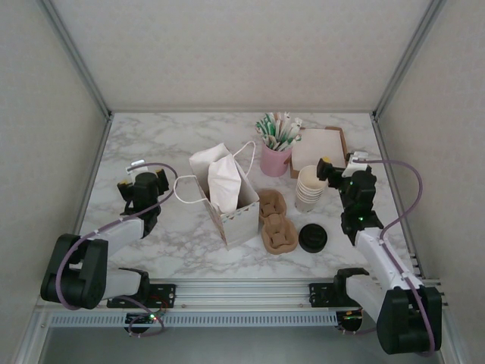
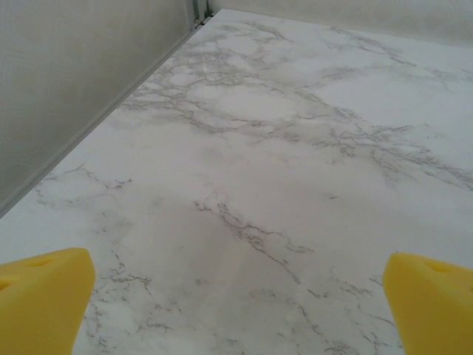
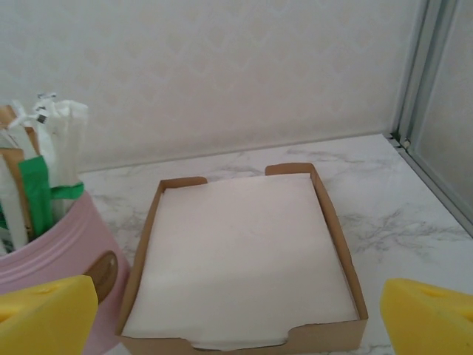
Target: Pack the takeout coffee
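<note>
The takeout coffee is out of view. A white paper bag [image 1: 227, 196] with string handles stands open mid-table. My left gripper [image 1: 144, 182] hovers left of the bag, open, its yellow pads [image 2: 44, 296] wide apart over bare marble [image 2: 244, 222]. My right gripper [image 1: 345, 170] is open too, beside a stack of lidless cream cups [image 1: 309, 187], and it faces the napkin box [image 3: 244, 251]. Nothing sits between either pair of fingers.
Brown pulp cup carriers [image 1: 276, 224] lie right of the bag, with flat black lids [image 1: 312, 237] beside them. A pink cup of wrapped straws [image 1: 274, 155] [image 3: 52, 244] stands left of the napkin box [image 1: 318, 146]. Walls enclose the table on three sides.
</note>
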